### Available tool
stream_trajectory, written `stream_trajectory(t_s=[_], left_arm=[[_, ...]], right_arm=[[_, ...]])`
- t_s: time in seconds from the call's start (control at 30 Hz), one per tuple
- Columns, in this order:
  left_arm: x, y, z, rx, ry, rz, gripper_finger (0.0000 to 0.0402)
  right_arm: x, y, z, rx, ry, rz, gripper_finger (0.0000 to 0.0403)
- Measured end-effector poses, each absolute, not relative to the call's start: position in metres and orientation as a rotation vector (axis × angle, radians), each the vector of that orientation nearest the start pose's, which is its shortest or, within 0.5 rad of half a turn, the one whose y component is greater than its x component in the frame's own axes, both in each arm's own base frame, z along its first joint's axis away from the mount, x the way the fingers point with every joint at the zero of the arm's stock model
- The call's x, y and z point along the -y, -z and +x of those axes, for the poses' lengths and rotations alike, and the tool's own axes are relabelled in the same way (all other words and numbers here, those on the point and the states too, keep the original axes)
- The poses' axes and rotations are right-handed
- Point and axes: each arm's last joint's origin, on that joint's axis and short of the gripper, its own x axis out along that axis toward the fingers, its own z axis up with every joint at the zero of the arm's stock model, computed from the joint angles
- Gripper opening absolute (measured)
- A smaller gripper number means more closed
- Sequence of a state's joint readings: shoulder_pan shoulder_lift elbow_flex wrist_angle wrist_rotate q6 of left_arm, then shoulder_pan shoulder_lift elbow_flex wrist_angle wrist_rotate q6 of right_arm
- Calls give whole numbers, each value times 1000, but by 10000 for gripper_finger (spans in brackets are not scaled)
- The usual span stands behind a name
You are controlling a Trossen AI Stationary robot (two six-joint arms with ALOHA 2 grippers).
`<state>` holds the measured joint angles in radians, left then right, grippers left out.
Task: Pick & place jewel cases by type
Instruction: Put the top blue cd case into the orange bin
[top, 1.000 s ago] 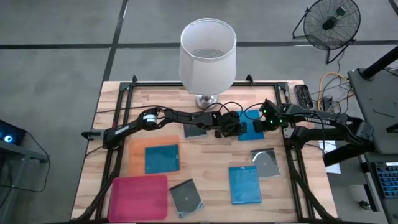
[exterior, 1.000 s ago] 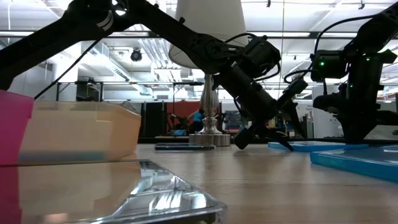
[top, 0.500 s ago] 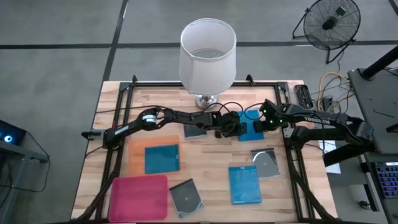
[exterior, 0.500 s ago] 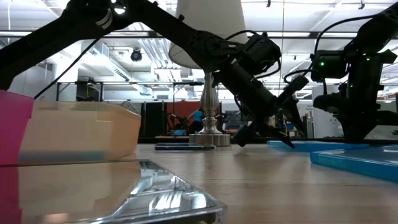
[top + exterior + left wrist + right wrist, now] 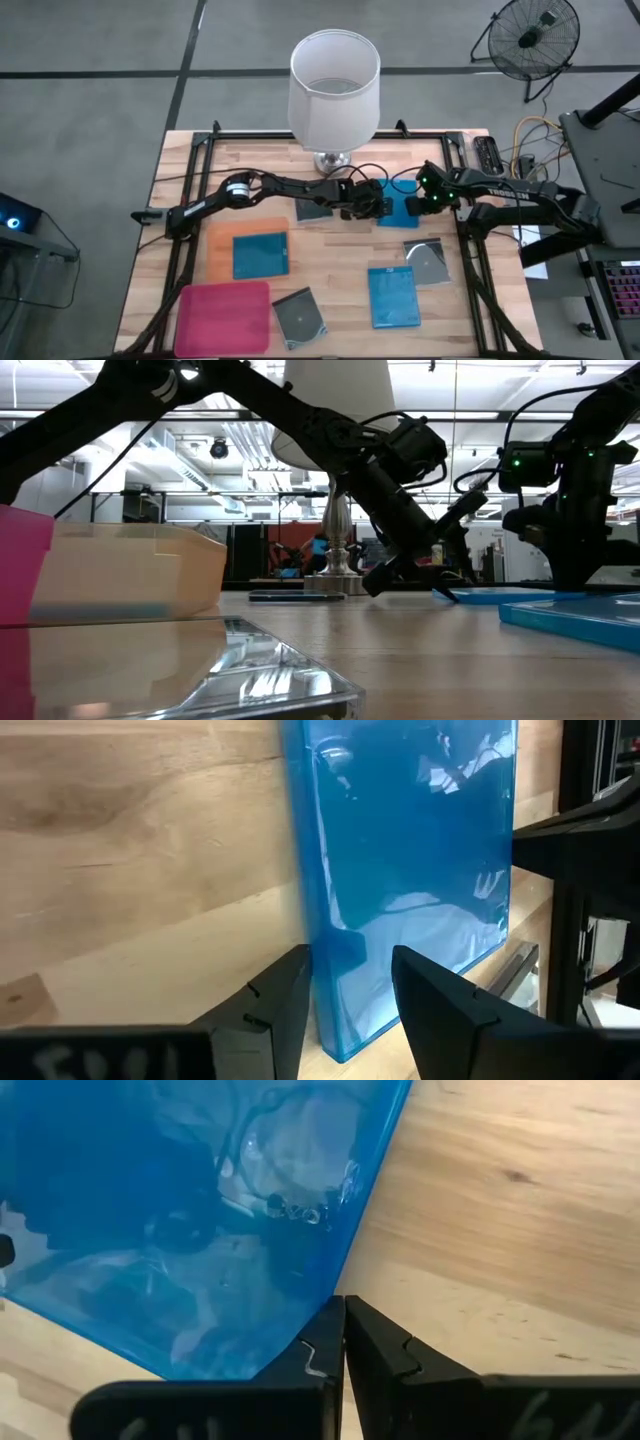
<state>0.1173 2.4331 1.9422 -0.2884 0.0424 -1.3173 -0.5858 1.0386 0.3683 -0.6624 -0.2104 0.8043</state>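
Blue flat plastic jewel case point(image 5: 400, 211) lies on wooden counter point(image 5: 340, 260) between both arms; left gripper point(image 5: 345, 995), jaws parted astride its edge, has edged back a little; right gripper point(image 5: 342, 1342) clenched empty alongside. Grasp judged imminent.

Left hand point(image 5: 350, 995) parted, right hand point(image 5: 344, 1335) closed.

From my station I count six jewel cases on the counter point(image 5: 180, 200): three solid blue, namely one in the orange tray point(image 5: 260, 254), one between the two hands point(image 5: 403, 209) and one toward the near right point(image 5: 393, 296). The other three are dark transparent: one behind the left arm point(image 5: 313, 211), one beside the pink tray point(image 5: 300, 317) and one at right point(image 5: 428, 261). I also count two trays, one orange point(image 5: 216, 250) and one pink point(image 5: 224, 315), one lamp point(image 5: 333, 85), one floor fan point(image 5: 527, 36), and two hands, left point(image 5: 378, 207) and right point(image 5: 415, 203).
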Motion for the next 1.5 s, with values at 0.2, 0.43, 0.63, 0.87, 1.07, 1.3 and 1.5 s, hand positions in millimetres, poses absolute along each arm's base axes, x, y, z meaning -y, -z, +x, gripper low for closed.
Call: stream_trajectory(t_s=[0.2, 0.43, 0.63, 0.87, 1.07, 1.3, 1.5], left_arm=[[-65, -148, 524, -643, -614, -1261, 131], [-67, -149, 517, -711, -640, -1196, 131], [-66, -147, 511, -773, -675, -1167, 131], [-66, -143, 510, -775, -682, -1169, 131], [-66, -129, 505, -776, -694, -1187, 131], [-64, -128, 500, -730, -632, -1189, 131], [-64, -112, 493, -666, -577, -1201, 131]], right_arm=[[71, -133, 119, -1073, 807, 1212, 9], [72, -133, 120, -1053, 801, 1205, 9], [72, -133, 120, -1051, 809, 1201, 9], [72, -133, 120, -1051, 812, 1197, 8], [72, -133, 120, -1051, 811, 1197, 8], [72, -133, 120, -1052, 806, 1190, 8], [73, -133, 120, -1053, 802, 1184, 8]])
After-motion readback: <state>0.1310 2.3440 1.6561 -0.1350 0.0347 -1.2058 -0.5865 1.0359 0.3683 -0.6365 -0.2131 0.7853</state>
